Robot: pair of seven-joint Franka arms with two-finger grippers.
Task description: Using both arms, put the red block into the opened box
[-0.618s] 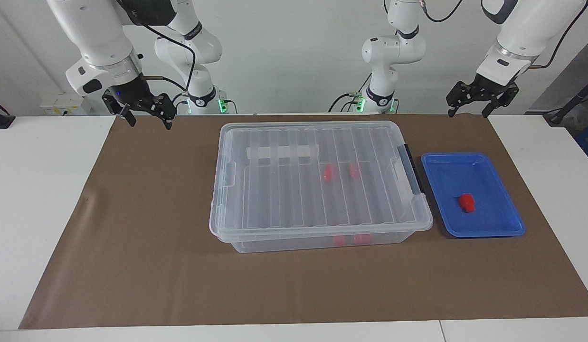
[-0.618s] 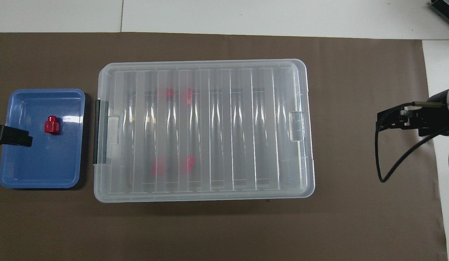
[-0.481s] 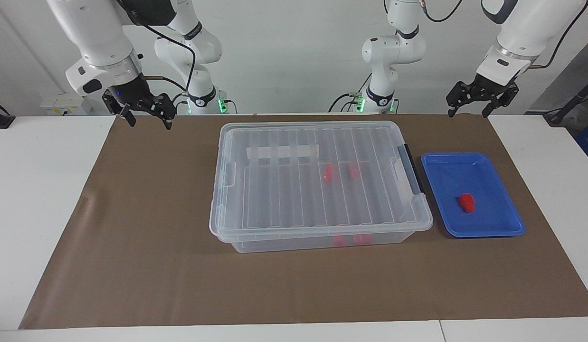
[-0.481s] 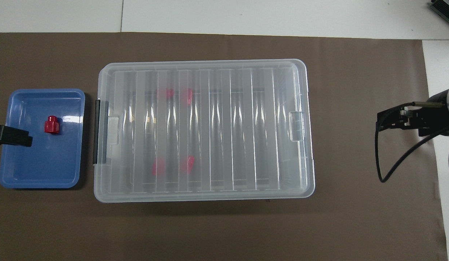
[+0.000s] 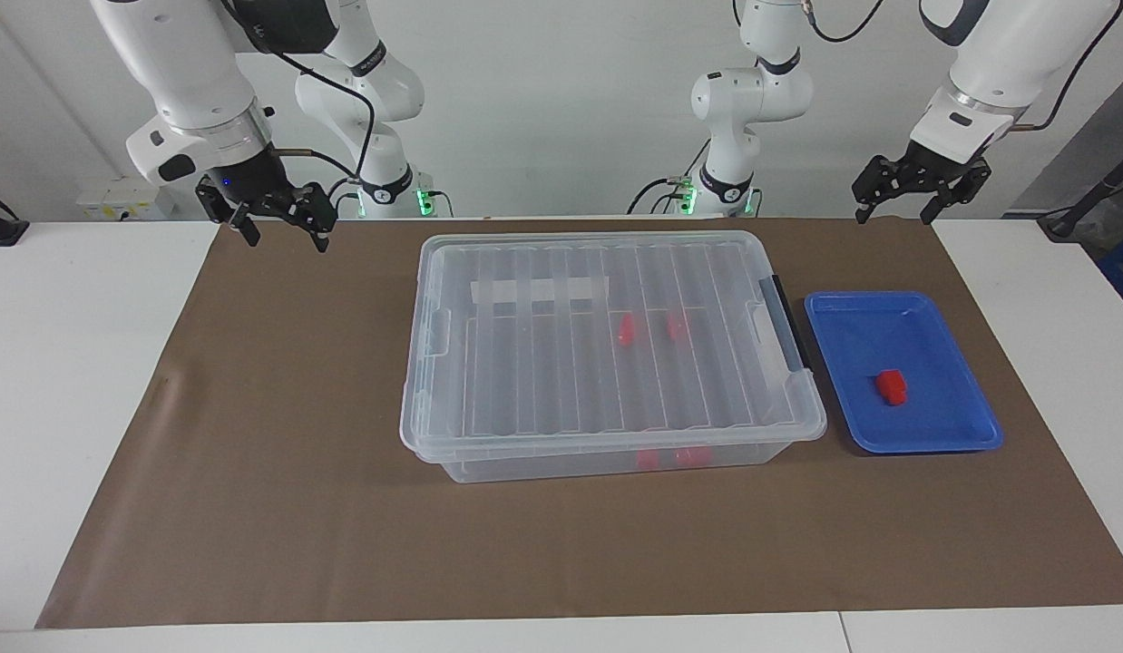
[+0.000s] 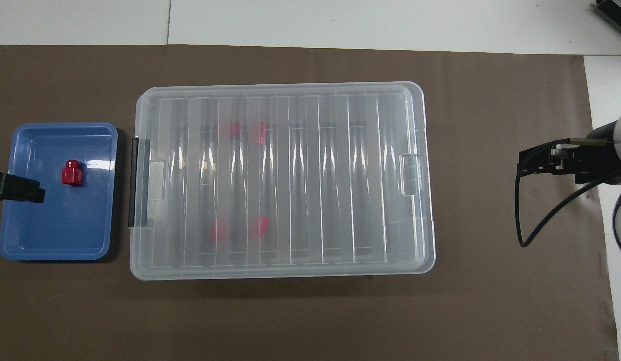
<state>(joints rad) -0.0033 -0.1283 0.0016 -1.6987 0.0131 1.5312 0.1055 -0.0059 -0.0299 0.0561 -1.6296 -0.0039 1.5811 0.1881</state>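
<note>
A red block (image 5: 891, 386) (image 6: 71, 172) lies in a shallow blue tray (image 5: 961, 435) (image 6: 54, 245) beside the box, toward the left arm's end. The box (image 5: 607, 354) (image 6: 283, 178) is a large clear bin and its ribbed lid lies flat on it. Blurred red blocks (image 5: 627, 330) (image 6: 220, 231) show through the lid. My left gripper (image 5: 893, 218) (image 6: 14, 186) hangs open and empty, high over the tray's outer edge. My right gripper (image 5: 287, 238) (image 6: 541, 164) is open and empty too, raised over the brown mat at the right arm's end.
A brown mat (image 5: 280, 472) (image 6: 491, 311) covers the table's middle, with white tabletop (image 5: 72, 363) around it. The box has a black handle (image 5: 784, 317) (image 6: 138, 183) on the end facing the tray. A white label strip (image 5: 539, 290) shows through the lid.
My right gripper has drifted very slightly. The left arm, the box and the red block have not moved.
</note>
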